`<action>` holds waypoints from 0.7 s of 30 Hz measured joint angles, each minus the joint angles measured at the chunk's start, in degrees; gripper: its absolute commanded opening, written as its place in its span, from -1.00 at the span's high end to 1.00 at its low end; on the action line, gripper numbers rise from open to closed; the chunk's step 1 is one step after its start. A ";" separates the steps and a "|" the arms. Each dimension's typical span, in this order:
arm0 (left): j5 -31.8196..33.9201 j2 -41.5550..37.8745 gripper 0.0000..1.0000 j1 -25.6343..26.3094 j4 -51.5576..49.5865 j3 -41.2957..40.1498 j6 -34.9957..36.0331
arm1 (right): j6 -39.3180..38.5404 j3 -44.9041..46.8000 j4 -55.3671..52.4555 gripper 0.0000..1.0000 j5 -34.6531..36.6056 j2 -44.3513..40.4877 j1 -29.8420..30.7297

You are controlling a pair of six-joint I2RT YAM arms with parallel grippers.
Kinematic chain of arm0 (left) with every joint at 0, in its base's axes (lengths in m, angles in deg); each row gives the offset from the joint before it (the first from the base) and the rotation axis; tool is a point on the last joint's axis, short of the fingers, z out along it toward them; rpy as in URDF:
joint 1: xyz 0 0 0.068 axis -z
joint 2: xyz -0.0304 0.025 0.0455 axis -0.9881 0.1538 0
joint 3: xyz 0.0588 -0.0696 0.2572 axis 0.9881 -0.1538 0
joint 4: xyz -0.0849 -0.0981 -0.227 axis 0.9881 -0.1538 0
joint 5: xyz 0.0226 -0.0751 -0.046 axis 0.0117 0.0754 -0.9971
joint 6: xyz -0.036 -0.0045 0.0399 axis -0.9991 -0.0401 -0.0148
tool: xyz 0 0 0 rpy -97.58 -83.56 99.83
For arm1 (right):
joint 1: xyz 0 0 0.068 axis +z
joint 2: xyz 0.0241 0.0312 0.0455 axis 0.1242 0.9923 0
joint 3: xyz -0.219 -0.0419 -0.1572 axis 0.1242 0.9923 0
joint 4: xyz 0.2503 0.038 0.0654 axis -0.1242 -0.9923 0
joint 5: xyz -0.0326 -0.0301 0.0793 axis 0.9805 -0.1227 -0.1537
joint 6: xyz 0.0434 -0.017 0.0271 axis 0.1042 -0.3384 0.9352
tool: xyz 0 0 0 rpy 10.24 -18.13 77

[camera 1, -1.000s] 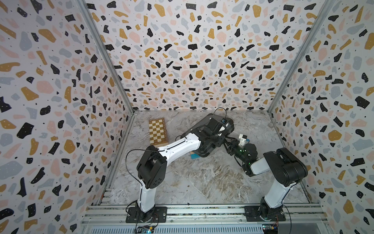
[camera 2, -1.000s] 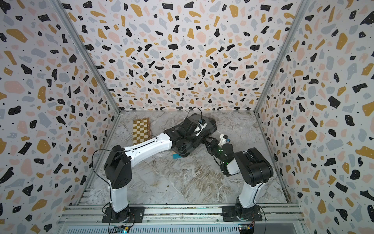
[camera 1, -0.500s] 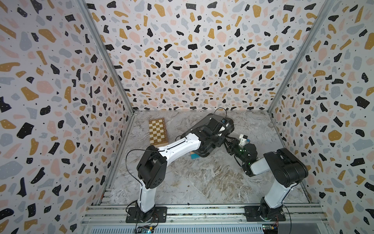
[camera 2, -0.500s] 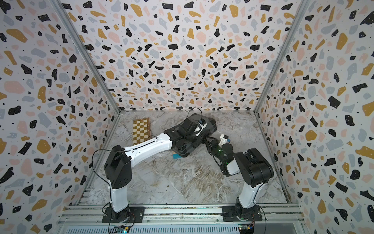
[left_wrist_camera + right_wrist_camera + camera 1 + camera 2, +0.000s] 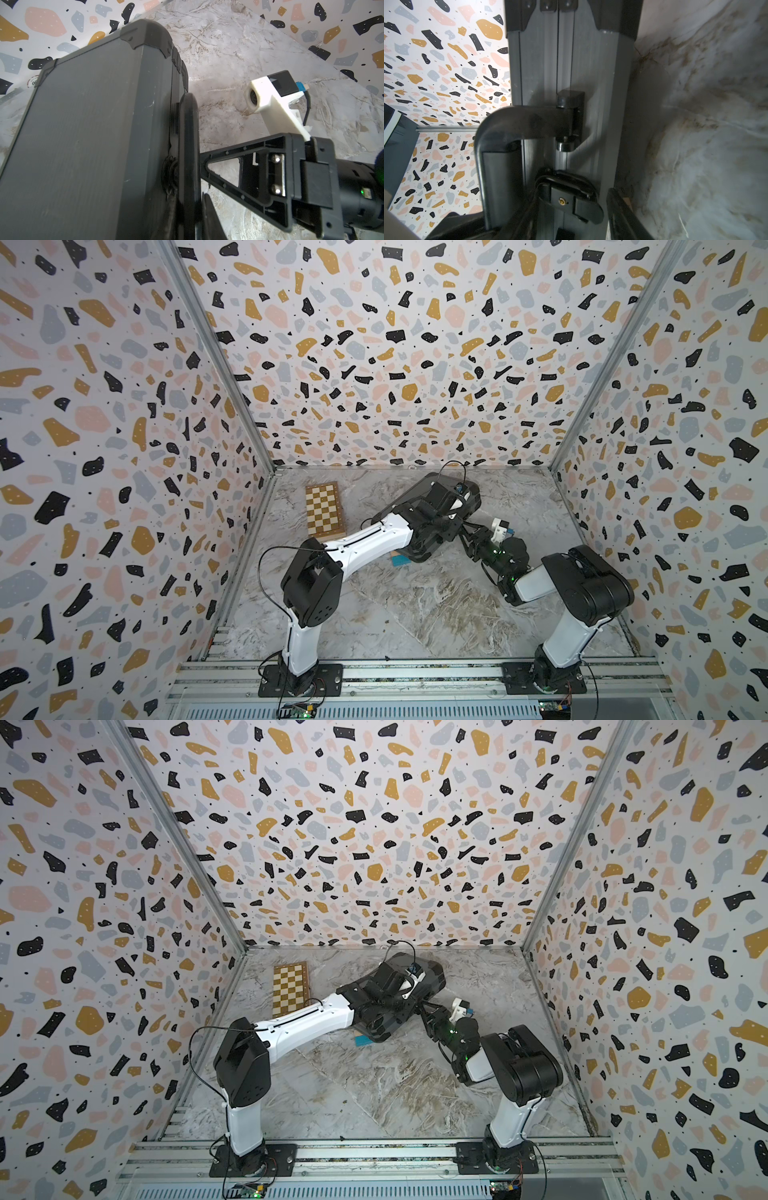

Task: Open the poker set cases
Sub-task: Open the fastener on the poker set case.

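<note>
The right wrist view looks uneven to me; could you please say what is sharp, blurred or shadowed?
Right wrist view: the latch and handle are fairly sharp, the picture's lower edge blurs, and the case casts a soft shadow on the table. Both top views: evenly lit.

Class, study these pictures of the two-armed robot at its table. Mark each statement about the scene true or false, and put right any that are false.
1. The poker case is shut. True.
2. The chessboard box lies on top of the case. False: it lies flat on the table, apart from the case.
3. The right gripper is at the side of the case that bears the handle. True.
4. Poker chips show inside the case. False: the lid is down and no chips are in view.
5. The left arm reaches over the case. True.
</note>
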 measured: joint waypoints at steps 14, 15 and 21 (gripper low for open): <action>0.48 0.00 1.00 0.13 0.11 0.00 -0.02 | -0.22 0.44 0.00 -0.24 3.02 -0.79 1.81; 0.55 0.00 1.00 0.15 0.11 0.02 -0.02 | -0.22 0.52 0.02 -0.26 2.97 -0.83 2.03; 0.72 0.00 1.00 0.20 0.13 0.02 0.02 | -0.20 0.92 0.04 -0.17 2.99 -1.09 2.27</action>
